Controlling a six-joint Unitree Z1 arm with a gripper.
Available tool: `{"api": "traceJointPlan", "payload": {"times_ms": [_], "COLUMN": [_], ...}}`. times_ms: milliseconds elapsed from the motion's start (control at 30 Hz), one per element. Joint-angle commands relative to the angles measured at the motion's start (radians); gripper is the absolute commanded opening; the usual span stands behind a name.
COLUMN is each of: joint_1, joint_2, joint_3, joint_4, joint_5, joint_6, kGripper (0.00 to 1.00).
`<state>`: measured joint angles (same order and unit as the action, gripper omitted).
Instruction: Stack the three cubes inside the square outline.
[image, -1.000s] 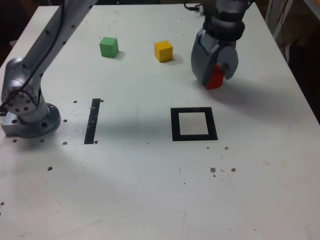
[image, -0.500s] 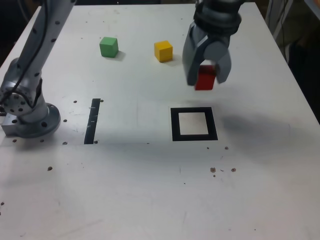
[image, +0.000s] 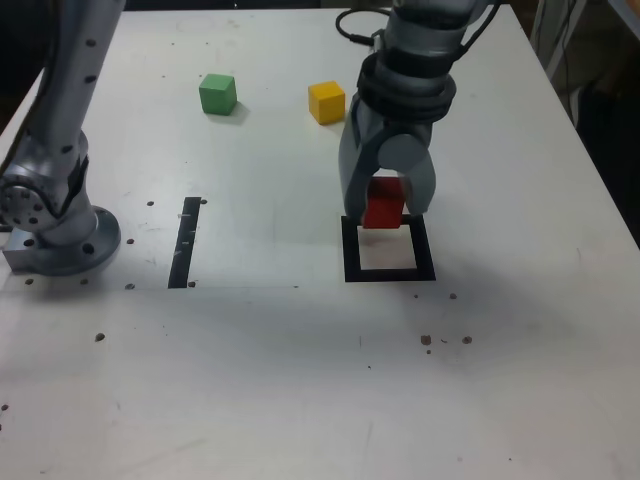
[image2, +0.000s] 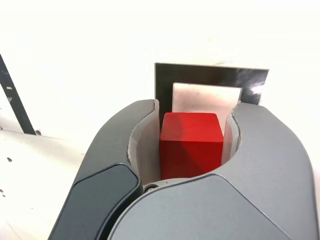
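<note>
White counter (image: 300, 380) bears no readable writing. Gripper (image: 385, 205) fingers (image2: 252, 150) clench the red cube (image: 383, 203) above the square outline (image: 350, 250); yellow cube (image: 327, 102) and green cube (image: 217, 94) sit well apart.

A narrow black strip (image: 186, 242) lies flat on the white counter (image: 300, 380), with small dark specks (image: 445, 341) scattered over the counter around it.

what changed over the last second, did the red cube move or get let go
The gripper stayed shut on the red cube, lifted it off the table and carried it toward the near edge in the exterior view, so it now hangs over the far edge of the square outline, not yet set down. The green cube, yellow cube and black strip stayed put.
</note>
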<state>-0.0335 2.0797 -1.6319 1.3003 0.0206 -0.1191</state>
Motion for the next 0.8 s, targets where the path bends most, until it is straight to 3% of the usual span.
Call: {"api": "traceJointPlan", "payload": {"times_ms": [0, 233, 500, 633, 767], "joint_1": [-0.002, -0.021, -0.029, -0.029, -0.029], "joint_2": [-0.022, -0.034, -0.021, -0.004, 0.010], "joint_3": [0.031, 0.140, 0.144, 0.148, 0.144], "joint_4": [-0.030, -0.155, -0.177, -0.191, -0.193], "joint_5": [-0.007, -0.023, -0.013, -0.009, -0.013], "joint_6": [-0.002, 0.001, 0.001, 0.000, -0.002], "kGripper": [0.14, 0.14, 0.14, 0.20, 0.32]}}
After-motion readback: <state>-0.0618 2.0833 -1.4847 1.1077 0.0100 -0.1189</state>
